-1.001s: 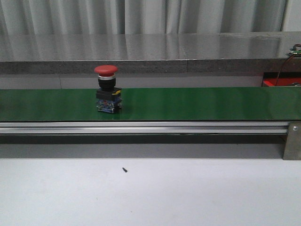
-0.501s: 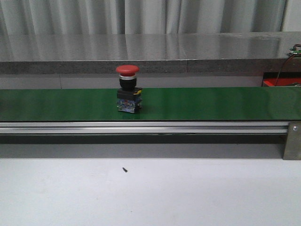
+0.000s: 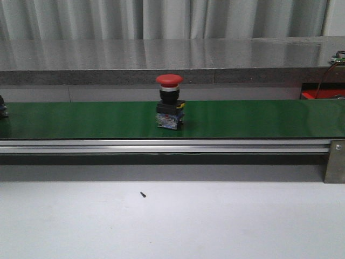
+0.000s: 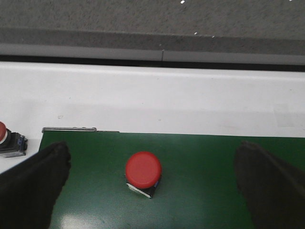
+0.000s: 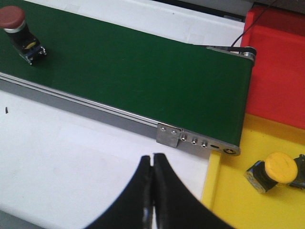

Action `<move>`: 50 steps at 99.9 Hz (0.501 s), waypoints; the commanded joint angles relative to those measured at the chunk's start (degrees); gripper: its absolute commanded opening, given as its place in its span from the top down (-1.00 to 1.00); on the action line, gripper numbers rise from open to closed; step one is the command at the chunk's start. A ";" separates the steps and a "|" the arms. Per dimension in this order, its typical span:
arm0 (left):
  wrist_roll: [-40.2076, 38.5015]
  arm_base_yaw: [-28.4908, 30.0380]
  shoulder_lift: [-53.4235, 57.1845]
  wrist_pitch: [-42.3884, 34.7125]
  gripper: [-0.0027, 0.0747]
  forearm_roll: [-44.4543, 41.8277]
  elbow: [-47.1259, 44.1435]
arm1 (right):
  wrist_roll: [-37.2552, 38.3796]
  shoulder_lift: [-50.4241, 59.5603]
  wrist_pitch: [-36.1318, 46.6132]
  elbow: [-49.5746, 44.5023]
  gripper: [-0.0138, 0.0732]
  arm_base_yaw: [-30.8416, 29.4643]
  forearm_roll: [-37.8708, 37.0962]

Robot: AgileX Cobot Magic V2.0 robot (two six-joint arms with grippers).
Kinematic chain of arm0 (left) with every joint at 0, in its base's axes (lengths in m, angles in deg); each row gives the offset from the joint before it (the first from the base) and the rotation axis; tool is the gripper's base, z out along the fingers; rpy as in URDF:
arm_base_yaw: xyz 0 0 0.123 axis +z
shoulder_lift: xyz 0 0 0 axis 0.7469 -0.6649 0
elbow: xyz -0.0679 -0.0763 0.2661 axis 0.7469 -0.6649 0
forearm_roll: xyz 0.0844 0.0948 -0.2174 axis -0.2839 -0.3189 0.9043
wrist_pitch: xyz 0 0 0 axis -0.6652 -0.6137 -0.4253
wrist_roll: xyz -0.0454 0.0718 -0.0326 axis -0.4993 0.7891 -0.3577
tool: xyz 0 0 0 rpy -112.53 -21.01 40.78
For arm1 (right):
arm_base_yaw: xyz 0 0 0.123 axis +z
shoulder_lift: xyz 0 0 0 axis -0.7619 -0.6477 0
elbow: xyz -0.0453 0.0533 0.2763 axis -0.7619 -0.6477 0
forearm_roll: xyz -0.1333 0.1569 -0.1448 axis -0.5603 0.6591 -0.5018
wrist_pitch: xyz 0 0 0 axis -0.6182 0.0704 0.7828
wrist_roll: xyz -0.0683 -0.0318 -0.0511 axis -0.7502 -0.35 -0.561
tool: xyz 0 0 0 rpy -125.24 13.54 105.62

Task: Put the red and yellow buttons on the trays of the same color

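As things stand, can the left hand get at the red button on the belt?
Probably yes: the red button stands upright on the green belt between the open left hand fingers, nothing covering it.

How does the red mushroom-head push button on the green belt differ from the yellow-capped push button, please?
The red mushroom-head push button has a red cap; the yellow-capped push button has a yellow one. The red one stands on the green conveyor belt; the yellow one rests in the yellow tray. Both have round caps on dark bodies.
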 commanded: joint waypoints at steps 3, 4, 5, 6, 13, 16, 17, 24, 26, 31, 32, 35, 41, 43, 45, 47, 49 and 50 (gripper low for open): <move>0.12 -1.81 7.71 -5.37 -0.81 0.01 -3.44 | -0.38 0.25 3.04 1.42 0.84 -0.05 0.72; 0.12 -1.89 8.12 -5.88 -0.81 0.01 -3.90 | -0.38 0.25 3.04 1.42 0.84 -0.05 0.72; 0.12 -1.88 8.96 -6.14 -0.81 0.01 -4.35 | -0.38 0.25 3.04 1.42 0.84 -0.05 0.72; 0.12 -2.06 9.39 -6.66 -0.81 0.01 -5.29 | -0.38 0.25 3.04 1.42 0.84 -0.05 0.72; 0.12 -2.73 13.70 -9.12 -0.81 0.16 -10.43 | -0.38 0.25 3.04 1.42 0.84 -0.05 0.72; 0.12 -2.84 15.50 -9.95 -0.81 0.16 -12.55 | -0.38 0.25 3.05 1.42 0.84 -0.05 0.77; 0.12 -2.84 16.40 -10.13 -0.81 0.16 -13.65 | -0.38 0.25 3.05 1.42 0.84 -0.05 0.77; 0.12 -2.84 20.91 -12.18 -0.81 0.16 -19.17 | -0.38 0.25 3.05 1.42 0.84 -0.05 0.89; 0.12 -2.84 22.25 -12.56 -0.81 0.16 -20.25 | -0.38 0.25 3.05 1.42 0.84 -0.05 0.89; 0.12 -2.84 25.37 -14.21 -0.81 0.16 -24.56 | -0.38 0.25 3.05 1.42 0.84 -0.05 0.89; 0.12 -2.84 26.27 -14.38 -0.81 0.16 -25.61 | -0.38 0.25 3.05 1.42 0.84 -0.05 0.89; 0.12 -2.84 27.59 -15.15 -0.81 0.16 -27.15 | -0.38 0.25 3.05 1.42 0.84 -0.05 0.95; 0.12 -2.84 31.30 -16.36 -0.80 0.16 -31.45 | -0.38 0.25 3.47 1.42 0.84 -0.05 0.95; 0.12 -2.84 32.60 -16.52 -0.80 0.16 -32.76 | -0.38 0.25 3.54 1.42 0.84 -0.05 0.95; 0.12 -2.84 33.85 -16.68 -0.80 0.16 -34.02 | -0.38 0.25 3.54 1.42 0.84 -0.05 0.95; 0.12 -2.84 35.10 -16.93 -0.80 0.16 -34.81 | -0.38 0.25 3.54 1.42 0.84 -0.05 1.11; 0.12 -2.84 35.91 -17.08 -0.80 0.16 -35.93 | -0.38 0.25 3.46 1.42 0.84 -0.05 1.25; 0.12 -2.84 36.71 -17.20 -0.79 0.16 -36.65 | -0.38 0.25 3.47 1.42 0.84 -0.05 1.34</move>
